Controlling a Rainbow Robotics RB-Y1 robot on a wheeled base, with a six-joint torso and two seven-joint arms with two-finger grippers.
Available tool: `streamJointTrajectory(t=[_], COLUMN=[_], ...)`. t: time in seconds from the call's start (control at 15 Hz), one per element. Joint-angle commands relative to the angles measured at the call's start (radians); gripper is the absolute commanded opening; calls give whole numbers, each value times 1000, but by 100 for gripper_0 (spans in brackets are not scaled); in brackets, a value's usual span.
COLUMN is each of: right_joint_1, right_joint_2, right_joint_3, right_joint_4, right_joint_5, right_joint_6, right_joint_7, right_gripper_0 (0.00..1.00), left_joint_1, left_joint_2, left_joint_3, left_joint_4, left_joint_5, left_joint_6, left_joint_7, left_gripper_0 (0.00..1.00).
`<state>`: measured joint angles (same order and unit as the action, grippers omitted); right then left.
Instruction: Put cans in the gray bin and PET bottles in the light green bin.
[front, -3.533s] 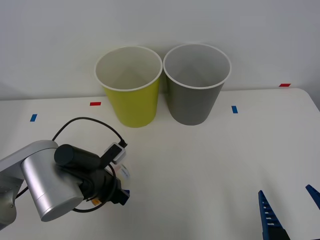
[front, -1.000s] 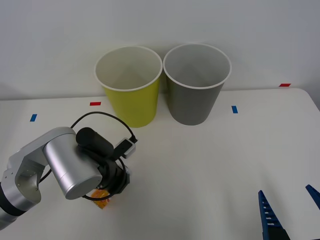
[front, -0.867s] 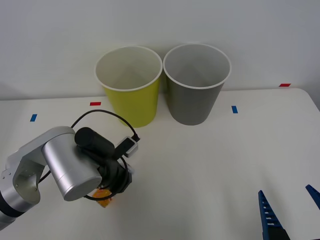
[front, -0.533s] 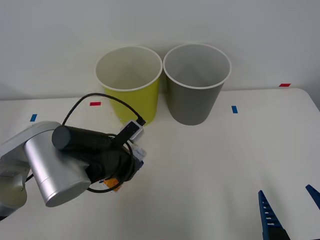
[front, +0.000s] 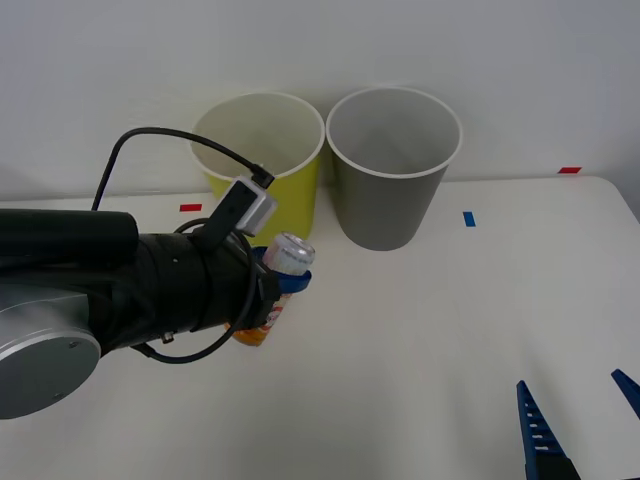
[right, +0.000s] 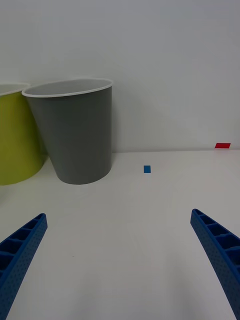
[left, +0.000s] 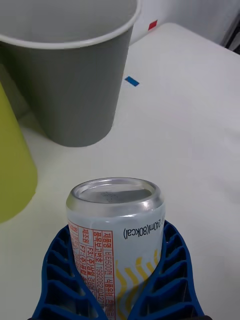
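White table (front: 420, 330) w/ two bins (front: 394, 165)

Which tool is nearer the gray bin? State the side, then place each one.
Left. The left tool holds the can just in front of the light green bin, diagonally short of the gray bin. The right tool waits open at the table's near edge, much farther back.

- White counter (front: 420, 330), wide and bare across the middle.
- Red tape mark (front: 190, 208) at the far edge on the left, blue tape mark (front: 469, 218) near the right, another red mark (front: 569, 170) beyond it.
- Plain white wall (front: 320, 50) behind.
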<state>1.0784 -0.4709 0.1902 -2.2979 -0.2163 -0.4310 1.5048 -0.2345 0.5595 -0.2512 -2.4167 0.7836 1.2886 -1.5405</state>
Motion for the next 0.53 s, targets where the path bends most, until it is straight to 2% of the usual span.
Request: streamJointTrajectory(t=[0.07,0.13,0.4,0.53], right_joint_1=[0,0,0,0], right_joint_2=[0,0,0,0], right_joint_3=[0,0,0,0], right_joint_4=[0,0,0,0], right_joint_5=[0,0,0,0], right_joint_6=[0,0,0,0], right_joint_7=[0,0,0,0], right_gripper_0=[100,100,100,100], left_joint_1=[0,0,-2,-2], left_joint_2=[-3,-9,-29,-29], left_joint_3=[59,86,256,328], left_joint_4=[-35,-42,-93,-119], left_joint_5=[37,49,210,240], left_joint_6=[3,3,1,1], left_joint_7=[-41,-44,-69,-76], left_gripper_0=[0,0,0,0])
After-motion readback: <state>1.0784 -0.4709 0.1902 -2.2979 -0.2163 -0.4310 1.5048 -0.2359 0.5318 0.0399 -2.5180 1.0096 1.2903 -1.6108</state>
